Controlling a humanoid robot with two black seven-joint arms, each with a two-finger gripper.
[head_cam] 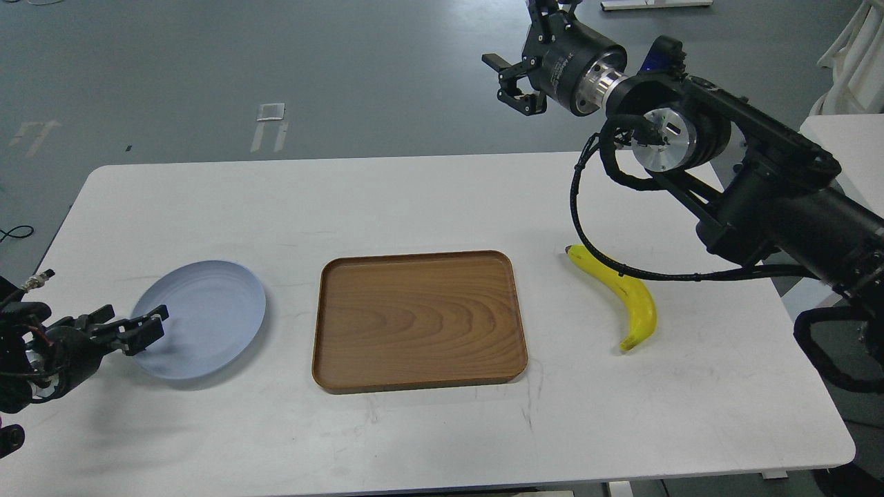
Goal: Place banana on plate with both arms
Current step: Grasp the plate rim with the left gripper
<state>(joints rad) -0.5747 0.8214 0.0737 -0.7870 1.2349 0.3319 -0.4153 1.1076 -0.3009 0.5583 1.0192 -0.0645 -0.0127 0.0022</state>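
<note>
The yellow banana (630, 295) lies on the white table right of the wooden tray, its dark stem tip pointing to the far left. A black cable of my right arm hangs across its upper end. The pale blue-grey plate (207, 319) lies flat at the left of the table. My left gripper (128, 328) is low at the plate's left rim, its fingers apart and empty, one fingertip (146, 331) overlapping the rim. My right gripper (511, 81) is open and empty, high beyond the table's far edge, far from the banana.
A rectangular brown wooden tray (418, 321) lies in the middle of the table (428, 200), between plate and banana. My right arm's thick links (773, 200) hang over the table's right side. Another white table (846, 148) stands at the far right.
</note>
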